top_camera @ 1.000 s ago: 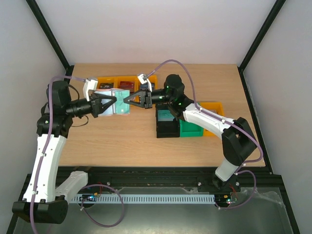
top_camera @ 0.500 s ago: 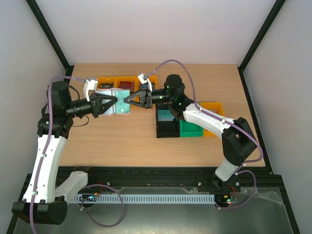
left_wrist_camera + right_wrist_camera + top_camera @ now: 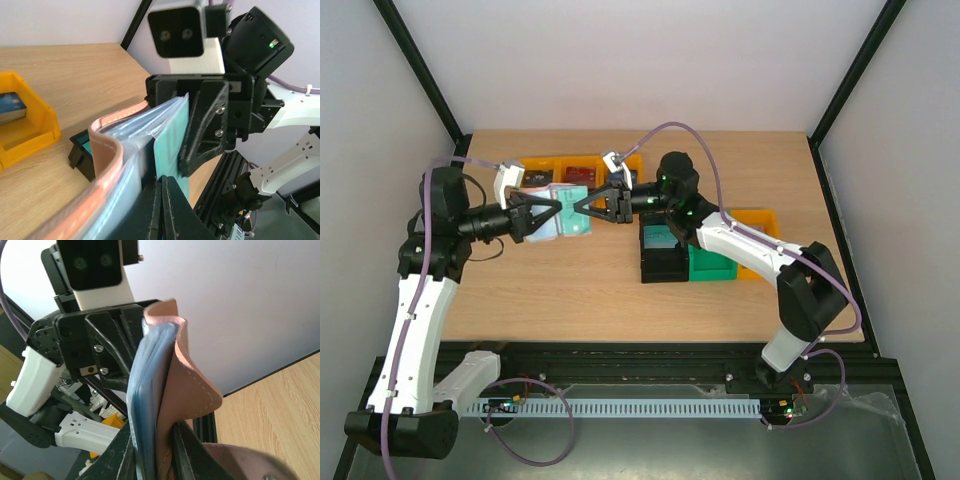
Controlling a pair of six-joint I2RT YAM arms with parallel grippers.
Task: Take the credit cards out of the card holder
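The card holder (image 3: 566, 226) hangs in the air between my two grippers, above the back of the table. Its pinkish leather flap (image 3: 172, 365) and pale blue sleeves sit between my right gripper's (image 3: 151, 434) fingers, which are slightly open and opening around it. In the left wrist view a teal credit card (image 3: 172, 145) sticks out of the holder's (image 3: 107, 150) sleeves. My left gripper (image 3: 164, 181) is shut, its tips pressed together right at that card's lower edge. Whether they pinch the card is not visible. The right gripper's fingers (image 3: 205, 125) lie against the card's far side.
A row of yellow bins (image 3: 545, 170) stands at the back, and one (image 3: 25, 125) holds a blue card (image 3: 11, 106). A black bin (image 3: 663, 258), a green bin (image 3: 712, 265) and another yellow bin (image 3: 755, 220) sit under the right arm.
The left arm has shifted slightly and the holder's left side has tilted a little. The right arm has stayed in place.
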